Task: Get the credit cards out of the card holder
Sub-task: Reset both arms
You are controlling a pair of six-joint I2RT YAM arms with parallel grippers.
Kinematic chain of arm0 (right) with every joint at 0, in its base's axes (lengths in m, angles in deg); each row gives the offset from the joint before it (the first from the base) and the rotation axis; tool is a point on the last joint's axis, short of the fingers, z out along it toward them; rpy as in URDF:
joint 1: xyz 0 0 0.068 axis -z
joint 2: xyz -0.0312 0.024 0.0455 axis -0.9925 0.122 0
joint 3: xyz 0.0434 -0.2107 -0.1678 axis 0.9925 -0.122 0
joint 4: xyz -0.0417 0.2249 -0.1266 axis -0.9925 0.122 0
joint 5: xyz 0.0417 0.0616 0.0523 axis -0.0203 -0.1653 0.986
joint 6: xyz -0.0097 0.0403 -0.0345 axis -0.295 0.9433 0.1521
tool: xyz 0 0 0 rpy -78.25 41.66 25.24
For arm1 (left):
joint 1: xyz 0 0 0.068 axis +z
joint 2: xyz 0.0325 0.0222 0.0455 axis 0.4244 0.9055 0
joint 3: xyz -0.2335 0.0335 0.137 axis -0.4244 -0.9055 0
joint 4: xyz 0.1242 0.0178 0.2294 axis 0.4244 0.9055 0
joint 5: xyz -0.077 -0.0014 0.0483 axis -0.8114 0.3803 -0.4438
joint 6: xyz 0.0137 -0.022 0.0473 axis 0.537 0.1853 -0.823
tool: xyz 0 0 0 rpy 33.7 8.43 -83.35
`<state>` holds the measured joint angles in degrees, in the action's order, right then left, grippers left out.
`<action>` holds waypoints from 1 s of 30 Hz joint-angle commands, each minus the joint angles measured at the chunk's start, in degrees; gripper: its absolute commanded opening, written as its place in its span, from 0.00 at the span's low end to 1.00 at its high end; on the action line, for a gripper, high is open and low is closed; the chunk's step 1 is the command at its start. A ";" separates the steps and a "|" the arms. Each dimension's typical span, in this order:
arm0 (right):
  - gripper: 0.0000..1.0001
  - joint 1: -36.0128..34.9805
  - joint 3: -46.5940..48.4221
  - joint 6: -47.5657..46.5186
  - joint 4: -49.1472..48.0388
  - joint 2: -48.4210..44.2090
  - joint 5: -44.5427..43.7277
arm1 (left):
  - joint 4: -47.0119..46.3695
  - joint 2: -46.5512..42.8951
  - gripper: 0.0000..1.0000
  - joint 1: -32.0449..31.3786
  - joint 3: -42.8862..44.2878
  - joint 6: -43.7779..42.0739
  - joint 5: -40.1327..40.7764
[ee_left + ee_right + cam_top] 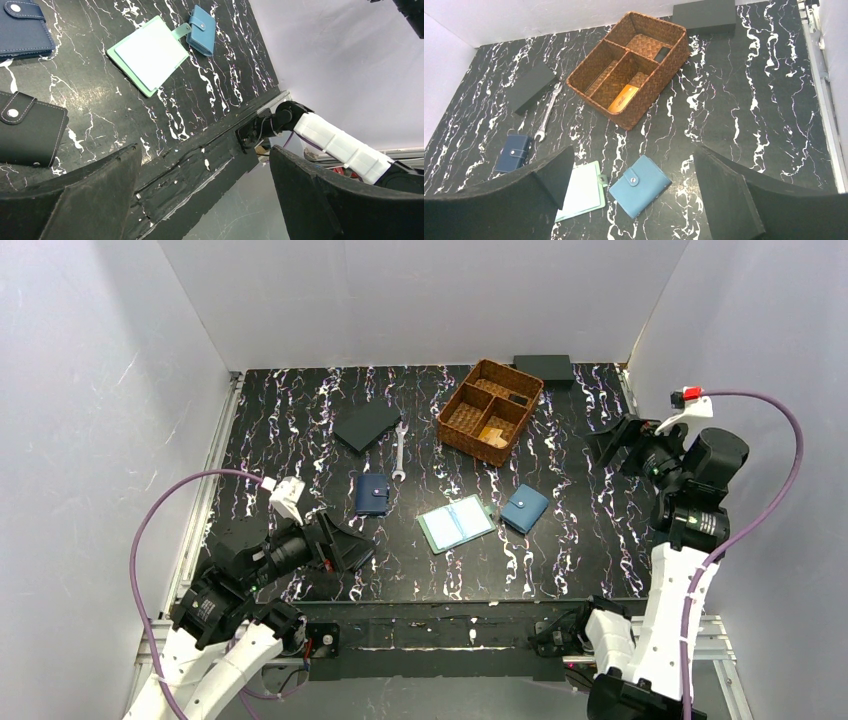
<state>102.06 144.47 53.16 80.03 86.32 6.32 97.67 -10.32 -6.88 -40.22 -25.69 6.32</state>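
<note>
The card holder lies open on the black marbled table, pale inner face up, its snap tab pointing at the blue wallet. It also shows in the left wrist view and the right wrist view. A tan-golden credit card lies in the near compartment of the wicker basket. A dark credit card sits in a rear compartment. My left gripper is open at the table's near left. My right gripper hangs open high at the right. Both hold nothing.
A navy wallet, a wrench and a flat black box lie left of the basket. A black wallet rests by my left gripper. Another black box stands against the back wall. White walls close in three sides.
</note>
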 commanded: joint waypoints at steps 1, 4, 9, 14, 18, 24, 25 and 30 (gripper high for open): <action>0.98 0.35 -2.41 0.90 -5.15 -3.91 -0.34 | -1.24 1.04 0.98 0.29 0.91 0.59 -0.24; 0.98 0.35 -2.76 0.75 -5.02 -5.45 -3.03 | -0.82 2.59 0.98 0.37 1.86 0.83 0.43; 0.98 0.35 -0.44 1.12 -4.15 -3.98 -4.39 | 0.75 4.34 0.98 0.29 4.19 -0.16 4.17; 0.98 0.35 1.36 4.60 -5.72 -0.34 -3.69 | 1.17 5.89 0.98 0.33 7.35 -2.05 8.68; 0.98 0.35 0.67 6.44 -8.15 1.79 -2.35 | 0.10 8.16 0.98 0.34 9.48 -3.22 10.96; 0.98 0.35 0.65 6.24 -8.13 3.79 -0.76 | -0.95 13.19 0.98 0.30 12.87 -5.21 12.13; 0.98 0.35 0.88 5.64 -7.70 4.08 -0.73 | -0.78 14.23 0.98 0.34 13.59 -5.56 12.20; 0.98 0.35 2.93 3.82 -4.90 5.55 -2.37 | 1.25 18.20 0.98 0.34 17.08 -7.90 13.10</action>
<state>102.10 143.68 58.41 75.31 90.98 4.59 97.71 5.72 -6.88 -26.91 -30.34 17.40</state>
